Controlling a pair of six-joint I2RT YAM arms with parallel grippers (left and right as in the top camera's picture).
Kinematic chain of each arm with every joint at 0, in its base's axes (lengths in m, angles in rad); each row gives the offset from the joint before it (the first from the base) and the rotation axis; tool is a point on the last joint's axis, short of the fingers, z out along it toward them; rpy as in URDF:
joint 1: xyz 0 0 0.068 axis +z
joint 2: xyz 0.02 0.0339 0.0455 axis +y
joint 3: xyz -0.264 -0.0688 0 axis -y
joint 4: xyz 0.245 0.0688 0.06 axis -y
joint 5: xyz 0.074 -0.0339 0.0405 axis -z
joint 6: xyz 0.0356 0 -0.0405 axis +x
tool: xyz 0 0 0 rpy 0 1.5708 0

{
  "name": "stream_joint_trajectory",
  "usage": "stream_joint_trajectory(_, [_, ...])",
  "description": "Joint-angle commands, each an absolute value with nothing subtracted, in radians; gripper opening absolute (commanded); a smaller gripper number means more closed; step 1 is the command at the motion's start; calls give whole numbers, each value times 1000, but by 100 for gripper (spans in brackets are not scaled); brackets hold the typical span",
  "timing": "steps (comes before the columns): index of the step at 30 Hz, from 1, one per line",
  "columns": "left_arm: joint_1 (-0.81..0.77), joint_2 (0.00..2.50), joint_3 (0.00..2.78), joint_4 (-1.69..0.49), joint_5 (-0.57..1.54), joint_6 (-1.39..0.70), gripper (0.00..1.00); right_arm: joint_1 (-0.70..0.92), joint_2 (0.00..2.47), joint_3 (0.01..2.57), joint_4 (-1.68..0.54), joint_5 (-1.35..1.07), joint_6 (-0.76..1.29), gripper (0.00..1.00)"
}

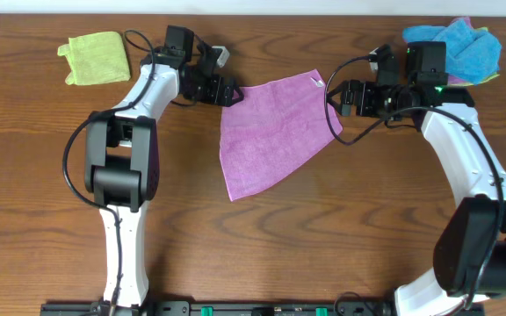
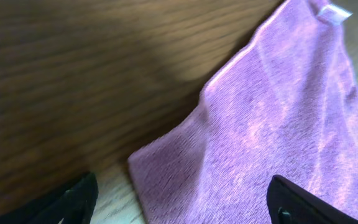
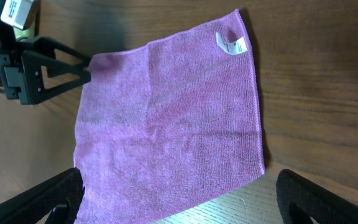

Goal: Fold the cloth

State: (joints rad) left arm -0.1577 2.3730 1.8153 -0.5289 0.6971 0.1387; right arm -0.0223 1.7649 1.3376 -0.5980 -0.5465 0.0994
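The mauve cloth (image 1: 266, 132) lies spread out and askew in the middle of the table, its white tag (image 1: 317, 83) at the far right corner. My left gripper (image 1: 230, 91) is open at the cloth's far left corner. In the left wrist view that corner of the cloth (image 2: 278, 124) lies between the wide-apart black fingers (image 2: 79, 196) of the left gripper (image 2: 182, 205). My right gripper (image 1: 344, 98) is open beside the cloth's right edge. The right wrist view shows the cloth (image 3: 166, 124), the tag (image 3: 232, 43) and the right gripper (image 3: 179, 199) straddling the near edge, holding nothing.
A lime-green cloth (image 1: 95, 57) lies at the far left of the wooden table (image 1: 42, 193). A bright blue cloth (image 1: 464, 44) is bunched at the far right corner, just behind the right arm. Black cables loop from both arms near the cloth.
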Motion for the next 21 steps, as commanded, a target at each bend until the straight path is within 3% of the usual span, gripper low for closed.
stream_joint_trajectory(1, [-158,2447,1803,-516,761,140,90,-25,1765,1341,-598,-558,112,99])
stream_joint_trajectory(21, [-158,2447,1803,-500,958,126,91,-25,1765,1341,-598,-558,111,99])
